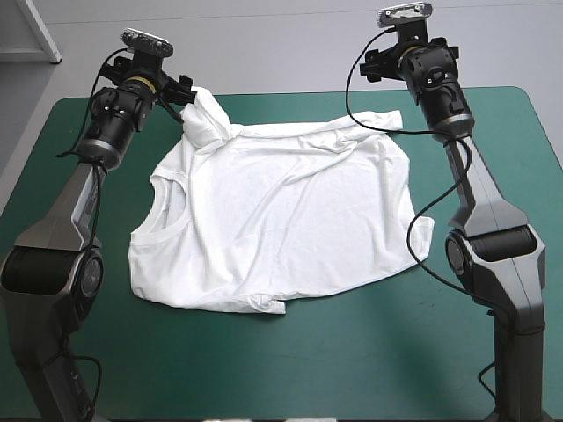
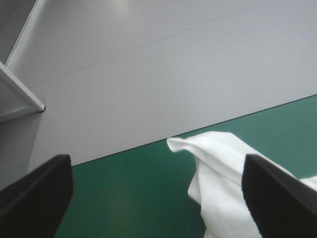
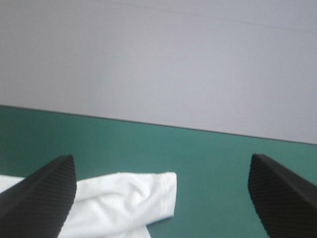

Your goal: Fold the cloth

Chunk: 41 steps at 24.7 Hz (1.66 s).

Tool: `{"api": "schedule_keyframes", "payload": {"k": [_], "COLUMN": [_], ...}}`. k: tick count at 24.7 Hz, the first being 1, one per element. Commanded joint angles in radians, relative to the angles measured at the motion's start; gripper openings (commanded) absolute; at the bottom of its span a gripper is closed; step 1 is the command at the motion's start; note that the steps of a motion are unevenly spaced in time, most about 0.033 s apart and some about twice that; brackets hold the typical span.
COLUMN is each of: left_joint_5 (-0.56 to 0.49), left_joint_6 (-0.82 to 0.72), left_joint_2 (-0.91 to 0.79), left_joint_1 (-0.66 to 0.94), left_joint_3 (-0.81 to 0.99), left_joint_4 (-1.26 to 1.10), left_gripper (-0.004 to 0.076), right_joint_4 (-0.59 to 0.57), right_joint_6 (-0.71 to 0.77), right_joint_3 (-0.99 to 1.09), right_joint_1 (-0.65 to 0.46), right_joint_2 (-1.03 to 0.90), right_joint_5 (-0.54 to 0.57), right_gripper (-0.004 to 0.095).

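Now your left gripper (image 2: 154, 161) and right gripper (image 3: 161, 158) both stand spread, the left with a T-shirt (image 1: 281, 220) sleeve just ahead, the right with a hem corner.

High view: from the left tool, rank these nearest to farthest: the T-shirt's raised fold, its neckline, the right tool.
1. Raised fold of the white short-sleeved T-shirt, beside the left tool, far left.
2. Its curved neckline, toward the near left.
3. Right black-fingered tool, across at the far right.
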Motion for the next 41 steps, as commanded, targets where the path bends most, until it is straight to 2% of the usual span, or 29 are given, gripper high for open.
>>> {"api": "schedule_keyframes", "payload": {"k": [1, 3, 4, 5, 6, 8, 9, 11, 13, 15, 17, 21, 31, 36, 39, 41], "left_joint_5": [0.176, 0.404, 0.559, 0.612, 0.708, 0.851, 0.872, 0.872, 0.872, 0.870, 0.818, 0.660, 0.418, 0.370, 0.368, 0.366], "left_joint_6": [0.000, 0.036, 0.080, 0.089, 0.102, 0.116, 0.116, 0.114, 0.114, 0.101, 0.085, 0.046, -0.007, 0.000, 0.025, 0.042], "left_joint_2": [-0.153, -0.227, -0.272, -0.287, -0.310, -0.336, -0.345, -0.379, -0.405, -0.440, -0.477, -0.524, -0.524, -0.524, -0.524, -0.524], "left_joint_1": [-0.001, -0.001, -0.001, -0.001, -0.001, -0.001, -0.001, -0.001, -0.001, -0.001, -0.001, -0.001, -0.001, -0.001, -0.001, -0.001], "left_joint_3": [-0.117, -0.164, -0.175, -0.175, -0.175, -0.175, -0.168, -0.087, 0.001, 0.151, 0.322, 0.618, 0.965, 1.029, 1.040, 1.045], "left_joint_4": [0.008, 0.004, -0.018, -0.018, -0.018, -0.020, -0.022, -0.028, -0.047, -0.054, -0.056, -0.115, -0.236, -0.288, -0.335, -0.365], "left_gripper": [0.0679, 0.0654, 0.0636, 0.0632, 0.0629, 0.0629, 0.0629, 0.0629, 0.0629, 0.0629, 0.0629, 0.0629, 0.0629, 0.0624, 0.0532, 0.0395], "right_joint_4": [0.049, 0.076, 0.067, 0.075, 0.114, 0.253, 0.294, 0.361, 0.358, 0.354, 0.354, 0.354, 0.354, 0.354, 0.354, 0.354], "right_joint_6": [-0.091, -0.153, -0.163, -0.163, -0.152, -0.172, -0.181, -0.222, -0.234, -0.244, -0.244, -0.242, -0.242, -0.242, -0.242, -0.242], "right_joint_3": [-0.030, -0.030, -0.027, -0.011, 0.038, 0.165, 0.236, 0.502, 0.627, 0.820, 0.968, 1.150, 1.223, 1.223, 1.223, 1.223], "right_joint_1": [-0.004, -0.004, -0.006, -0.007, -0.007, -0.005, -0.005, -0.005, -0.005, -0.005, -0.005, -0.005, -0.005, -0.005, -0.005, -0.005], "right_joint_2": [-0.159, -0.206, -0.215, -0.224, -0.250, -0.316, -0.351, -0.475, -0.541, -0.635, -0.729, -0.879, -1.064, -1.115, -1.121, -1.121], "right_joint_5": [0.122, 0.263, 0.343, 0.343, 0.343, 0.343, 0.343, 0.342, 0.325, 0.258, 0.183, 0.146, 0.159, 0.157, 0.146, 0.144], "right_gripper": [0.0877, 0.0836, 0.0799, 0.0783, 0.0753, 0.0718, 0.0719, 0.0719, 0.0719, 0.0715, 0.0715, 0.0715, 0.0715, 0.0715, 0.0715, 0.0715]}}
